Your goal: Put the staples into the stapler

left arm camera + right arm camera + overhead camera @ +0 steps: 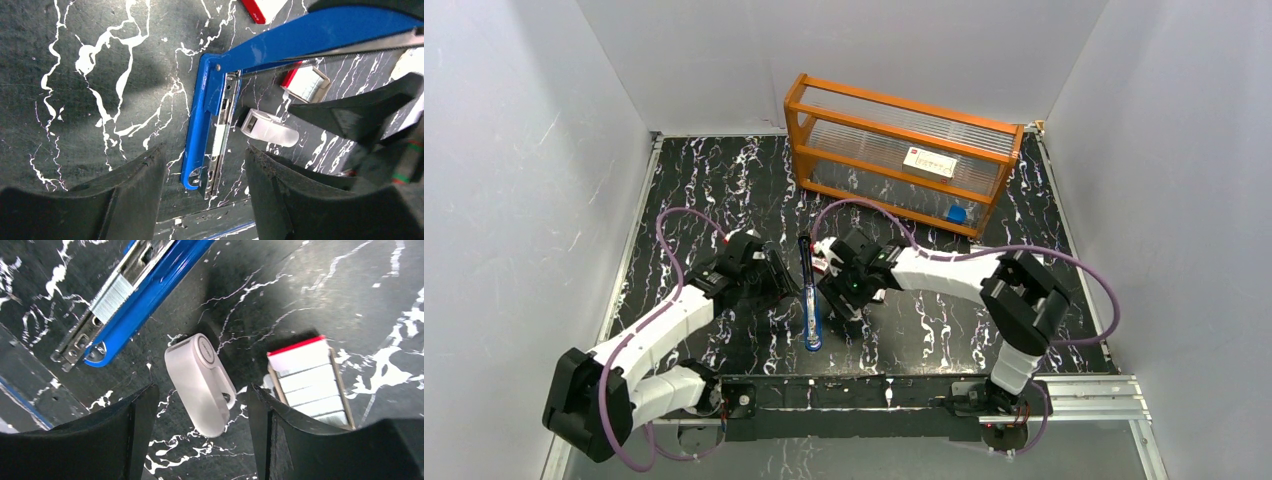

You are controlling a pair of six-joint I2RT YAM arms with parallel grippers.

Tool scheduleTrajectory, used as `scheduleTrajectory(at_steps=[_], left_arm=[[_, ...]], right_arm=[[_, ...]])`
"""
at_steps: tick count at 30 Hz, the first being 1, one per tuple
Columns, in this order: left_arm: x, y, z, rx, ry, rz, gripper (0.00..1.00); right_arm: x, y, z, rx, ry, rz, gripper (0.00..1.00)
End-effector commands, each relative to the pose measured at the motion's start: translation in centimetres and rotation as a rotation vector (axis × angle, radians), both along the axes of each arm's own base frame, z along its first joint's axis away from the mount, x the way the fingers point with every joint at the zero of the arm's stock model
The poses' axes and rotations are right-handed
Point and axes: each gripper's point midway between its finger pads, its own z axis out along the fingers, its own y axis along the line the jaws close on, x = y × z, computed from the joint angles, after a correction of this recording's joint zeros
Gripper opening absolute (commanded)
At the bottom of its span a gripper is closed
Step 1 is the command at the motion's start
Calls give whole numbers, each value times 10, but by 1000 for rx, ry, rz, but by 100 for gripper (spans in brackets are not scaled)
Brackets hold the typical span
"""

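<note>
Status on slim blue desk stapler: flat on black white-veined tabletop, roughly centre, hinged wide open. From left wrist view: blue base with metal inner channel down on tabletop, blue upper arm swung up and away toward top right. In that channel, silvery-grey block of staples seated partway along its length, clear in right wrist view. More grey strips packed in small red-and-white cardboard box, open side up, on tabletop right of stapler, close by right finger; touching or not, cannot tell.

Above free end of stapler base, left pincer: fingers spread wide apart, visible gap either side of base, gripping nothing. Other side of stapler, right pincer: likewise spread apart, nothing clamped. Between its two fingers in view, small white rounded plastic object lying on tabletop, gap on both sides, just beside stapler's free end and box.

Back of tabletop, well apart from all that: orange-framed rack with clear ribbed panels, standing upright, slightly angled. Through panels, white printed card and small blue item; inside or behind, cannot tell.
</note>
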Motion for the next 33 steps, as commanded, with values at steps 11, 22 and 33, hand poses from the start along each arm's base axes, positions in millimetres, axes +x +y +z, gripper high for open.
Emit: scheduleTrajectory(at_steps=[11, 22, 33], left_arm=[[4, -2, -7, -126, 63, -2, 58], [4, -5, -8, -146, 60, -22, 58], [6, -12, -7, -183, 55, -40, 59]], right_arm=[[-2, 9, -33, -166, -121, 102, 49], [-5, -28, -24, -194, -141, -23, 37], [-27, -67, -24, -181, -100, -66, 40]])
